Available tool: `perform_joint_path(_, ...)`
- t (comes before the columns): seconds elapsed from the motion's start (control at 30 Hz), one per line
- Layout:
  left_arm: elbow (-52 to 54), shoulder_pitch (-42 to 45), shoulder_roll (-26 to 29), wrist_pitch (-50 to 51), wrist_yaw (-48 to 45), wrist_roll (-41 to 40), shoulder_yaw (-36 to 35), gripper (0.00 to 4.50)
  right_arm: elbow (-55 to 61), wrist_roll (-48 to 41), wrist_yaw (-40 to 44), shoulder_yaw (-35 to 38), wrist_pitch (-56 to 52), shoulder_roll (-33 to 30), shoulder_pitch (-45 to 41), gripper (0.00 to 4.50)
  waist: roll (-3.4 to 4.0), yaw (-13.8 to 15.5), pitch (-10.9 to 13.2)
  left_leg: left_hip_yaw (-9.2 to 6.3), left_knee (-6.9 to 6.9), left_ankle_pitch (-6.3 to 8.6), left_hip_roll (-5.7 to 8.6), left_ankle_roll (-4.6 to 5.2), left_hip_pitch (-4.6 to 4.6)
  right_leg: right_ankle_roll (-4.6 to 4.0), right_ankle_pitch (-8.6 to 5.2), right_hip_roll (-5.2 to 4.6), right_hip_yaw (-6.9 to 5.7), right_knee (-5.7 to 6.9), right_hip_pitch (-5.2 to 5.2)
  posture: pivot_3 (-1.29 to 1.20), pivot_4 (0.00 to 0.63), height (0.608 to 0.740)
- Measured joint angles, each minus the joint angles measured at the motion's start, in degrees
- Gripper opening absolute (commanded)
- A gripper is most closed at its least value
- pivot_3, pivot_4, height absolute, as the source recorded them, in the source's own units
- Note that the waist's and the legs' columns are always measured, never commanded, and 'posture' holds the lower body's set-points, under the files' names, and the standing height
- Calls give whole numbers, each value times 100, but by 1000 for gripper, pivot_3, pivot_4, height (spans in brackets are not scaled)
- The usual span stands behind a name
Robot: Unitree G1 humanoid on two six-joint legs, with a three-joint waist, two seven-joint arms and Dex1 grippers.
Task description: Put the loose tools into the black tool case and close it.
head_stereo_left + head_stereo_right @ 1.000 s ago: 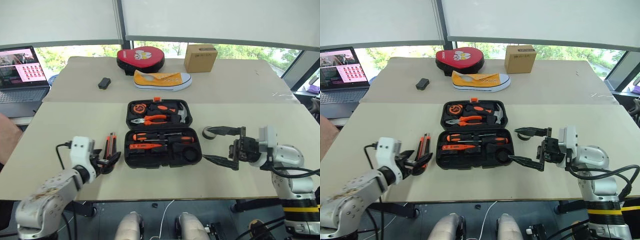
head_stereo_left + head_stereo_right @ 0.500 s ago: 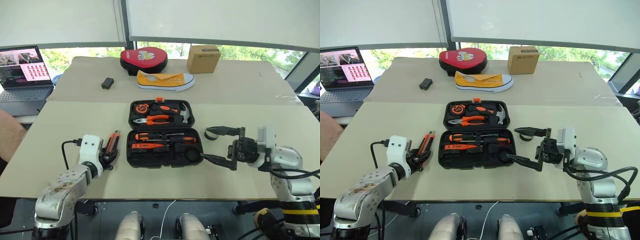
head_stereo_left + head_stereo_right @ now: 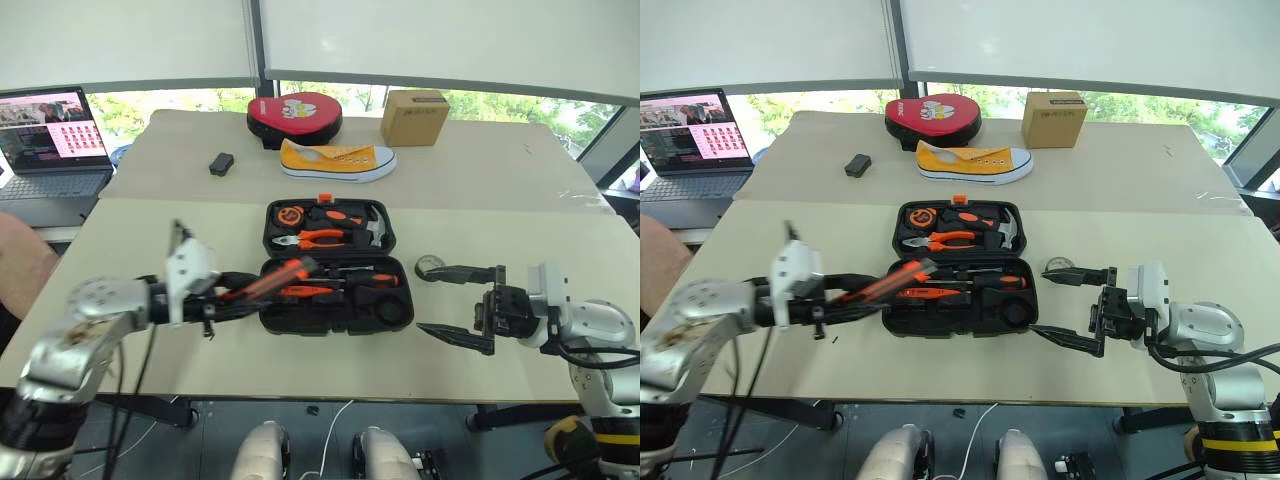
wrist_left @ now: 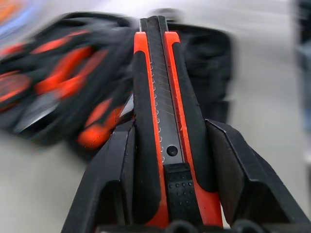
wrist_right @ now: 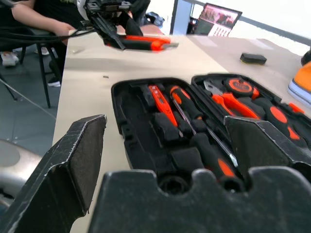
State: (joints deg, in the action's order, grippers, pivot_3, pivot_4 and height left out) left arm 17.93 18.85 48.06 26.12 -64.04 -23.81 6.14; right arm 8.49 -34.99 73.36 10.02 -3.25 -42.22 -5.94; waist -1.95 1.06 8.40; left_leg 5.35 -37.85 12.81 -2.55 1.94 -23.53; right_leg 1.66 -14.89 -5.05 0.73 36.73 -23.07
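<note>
While the left gripper point(image 3: 262, 288) is clamped around the rear half of the orange-and-black utility knife point(image 3: 268, 283), it carries the knife lifted off the table point(image 3: 150, 230), its tip over the near-left corner of the open black tool case point(image 3: 335, 312). The knife looks light and rigid, a slim plastic-and-metal body with ribbed sides that should grip well; held low near the slider, as the left wrist view shows, it has a long free end that could swing or catch on the case wall, so a mid-body hold would probably steady it better. The case lies flat in the middle of the table, its far half holding pliers point(image 3: 312, 238), a hammer point(image 3: 372, 231) and a tape measure point(image 3: 288, 213), its near half two screwdrivers point(image 3: 360, 279) and the slim tester point(image 3: 303, 291). The case itself seems stiff and fairly heavy once filled; its lid likely wants a push at the far edge. Just right of the case lies the small tape roll point(image 3: 431, 267), light and liable to roll. Farther right, the right gripper point(image 3: 462, 305) hangs spread wide and empty.
</note>
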Motion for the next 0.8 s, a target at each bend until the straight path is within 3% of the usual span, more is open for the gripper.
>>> perform_joint_path(0.2,-778,1037,-570,-362,-40,1286,1450,1723,212,0,-150,17,-104,-3,123,4500,0,-61,1,-13,-2,0,-23,0,-17,3,-1,58,11,0,-15,0,150,740)
perform_joint_path(0.57,-1102,1213,-733,-709,-254,1824,1713,1723,435,1,-372,19,-128,-2,286,4500,0,-40,1,-18,-7,-1,-27,-3,-17,1,-2,60,10,5,-12,0,150,740)
perform_joint_path(0.63,-1103,1216,-723,-701,-342,1813,1691,2727,444,5,-375,19,-128,-2,287,4500,0,-40,1,-19,-7,-1,-28,-3,-17,1,-2,61,10,5,-12,0,150,740)
perform_joint_path(0.67,-1104,1225,-712,-713,-374,1813,1672,2885,442,8,-375,19,-128,-2,287,4500,0,-41,1,-19,-7,-1,-28,-3,-17,1,-2,61,10,5,-12,0,150,740)
perform_joint_path(0.8,-1212,1250,-793,-865,-474,1750,1519,4302,331,46,-369,19,-124,1,235,4500,1,-42,0,-19,-7,-1,-28,-2,-16,1,-2,61,10,5,-12,0,150,740)
